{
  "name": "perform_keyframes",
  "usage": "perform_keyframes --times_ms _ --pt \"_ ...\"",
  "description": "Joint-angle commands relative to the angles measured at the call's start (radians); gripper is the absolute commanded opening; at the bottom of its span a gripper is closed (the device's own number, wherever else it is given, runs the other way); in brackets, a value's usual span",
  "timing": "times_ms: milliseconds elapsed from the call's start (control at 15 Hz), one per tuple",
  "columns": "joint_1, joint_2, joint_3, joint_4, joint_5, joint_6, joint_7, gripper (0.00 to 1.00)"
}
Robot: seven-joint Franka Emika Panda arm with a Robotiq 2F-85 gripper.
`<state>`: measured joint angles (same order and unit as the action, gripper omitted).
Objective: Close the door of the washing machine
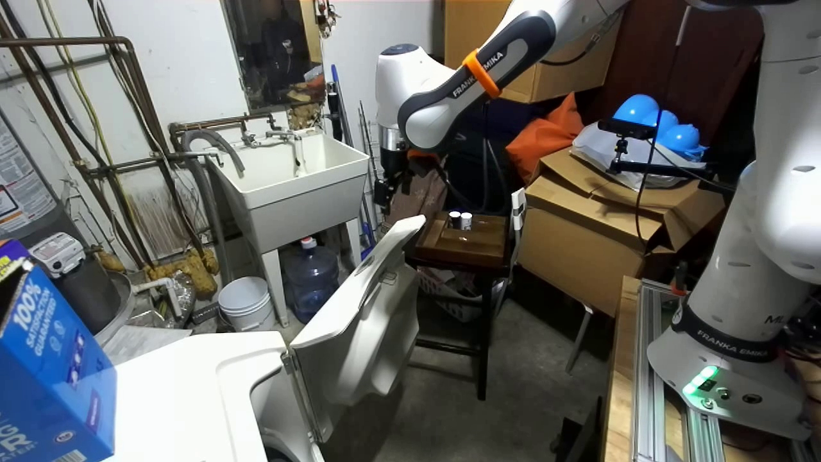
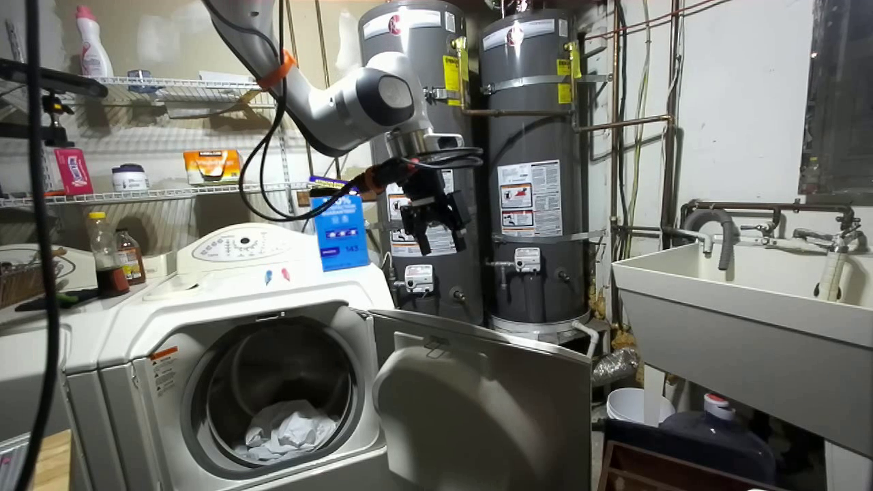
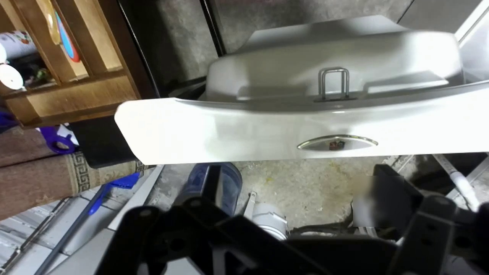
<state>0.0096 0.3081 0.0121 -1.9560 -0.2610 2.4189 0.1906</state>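
On my feed the washing machine [image 1: 176, 391] stands with its front opening uncovered. The white utility sink [image 2: 740, 337] sits beyond the machine's hinge side, apart from it. A dark stool [image 1: 483, 333] stands out in front of the machine, near the swing, so I would mind the clearance there. The door [image 2: 477, 402] hangs on the machine's hinge side, swung well out from the opening, its free edge farthest from the machine. My gripper [image 2: 442, 244] is higher than the door, out from the machine and, by the wrist view, over the outer side; the jaws are spread wide, holding nothing. I judge the step in hand is lining up a push. I'd bring the jaws together, lower them behind the outer face, work nearer the edge farthest from the machine for leverage, and sweep a smooth arc toward the machine. The wire loop [image 3: 334, 70] on the inner face, likely the latch, must seat, so I'd finish with a steady press against the machine.
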Motion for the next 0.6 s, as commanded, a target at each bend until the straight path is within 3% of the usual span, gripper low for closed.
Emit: perform_keyframes --times_ms 0,400,533 --pt "0.019 0.085 -0.012 0.069 0.015 0.067 -0.059 1.0" --pt "-0.026 0.258 -0.007 0.229 0.055 0.012 -0.258 1.0" --pt "-0.034 0.317 -0.02 0.305 0.087 -0.055 -0.245 1.0"
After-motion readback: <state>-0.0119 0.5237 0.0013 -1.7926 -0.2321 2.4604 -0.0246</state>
